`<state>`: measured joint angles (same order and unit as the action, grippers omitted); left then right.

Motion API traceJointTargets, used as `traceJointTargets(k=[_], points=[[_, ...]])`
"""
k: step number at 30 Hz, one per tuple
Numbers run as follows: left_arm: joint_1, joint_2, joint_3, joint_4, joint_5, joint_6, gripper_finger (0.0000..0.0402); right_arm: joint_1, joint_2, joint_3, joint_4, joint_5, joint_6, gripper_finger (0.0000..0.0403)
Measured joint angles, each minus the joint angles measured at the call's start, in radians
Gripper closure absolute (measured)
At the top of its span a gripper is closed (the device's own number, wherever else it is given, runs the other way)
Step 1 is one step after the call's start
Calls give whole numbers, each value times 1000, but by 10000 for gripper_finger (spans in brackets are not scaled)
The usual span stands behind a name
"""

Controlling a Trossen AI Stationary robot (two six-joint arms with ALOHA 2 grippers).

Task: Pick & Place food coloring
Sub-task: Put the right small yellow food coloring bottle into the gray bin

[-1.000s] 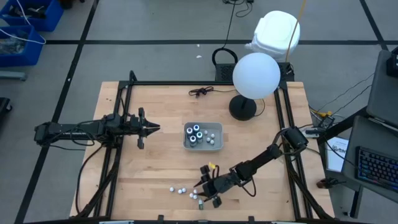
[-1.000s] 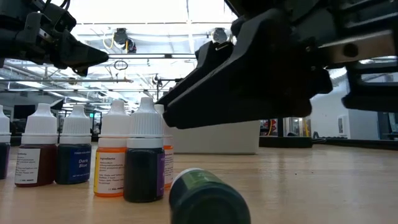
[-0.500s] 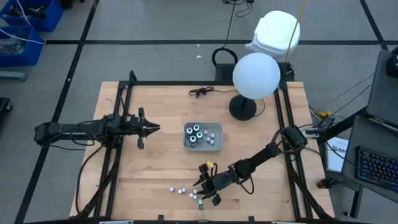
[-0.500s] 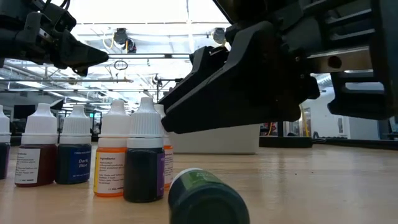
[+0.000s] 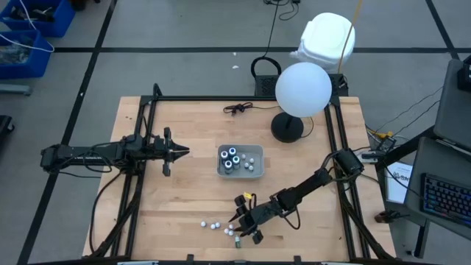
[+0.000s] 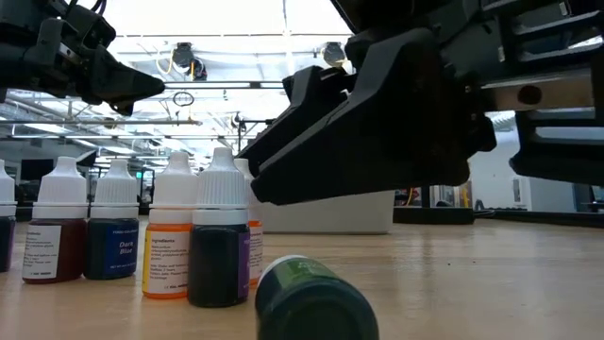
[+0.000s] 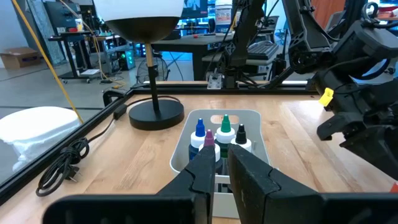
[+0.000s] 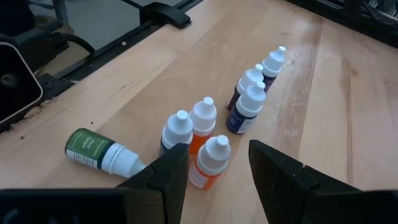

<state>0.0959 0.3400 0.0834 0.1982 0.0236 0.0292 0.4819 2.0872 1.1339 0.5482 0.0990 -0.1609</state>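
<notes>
Several small white-capped food coloring bottles point(image 8: 249, 99) stand on their bases on the wood table near its front edge. A green one point(image 8: 99, 151) lies on its side beside them. More bottles point(image 7: 217, 134) stand in the grey tray point(image 5: 241, 171) at mid-table. My right gripper point(image 8: 214, 171) hangs open low over the cluster, its fingers on either side of an orange bottle point(image 8: 208, 163) without touching it. My left gripper point(image 5: 182, 152) waits shut and level at the table's left, pointing at the tray.
A lamp with a white globe point(image 5: 303, 88) and a black base point(image 5: 287, 127) stands at the back right. A black cable point(image 5: 239, 108) lies near the far edge. The loose bottles point(image 5: 213, 224) sit close to the table's front edge.
My right gripper has kept still over the loose bottles, its fingers staying apart. The bottles have not moved.
</notes>
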Motion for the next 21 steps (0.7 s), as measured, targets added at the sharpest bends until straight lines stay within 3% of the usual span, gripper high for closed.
traceJointTargets(k=[9,21], points=[[0,0,0,0,0,0,350,-14,0,0,1,-21,0,250],[0,0,0,0,0,1,350,-25,0,0,1,-76,-7,303]])
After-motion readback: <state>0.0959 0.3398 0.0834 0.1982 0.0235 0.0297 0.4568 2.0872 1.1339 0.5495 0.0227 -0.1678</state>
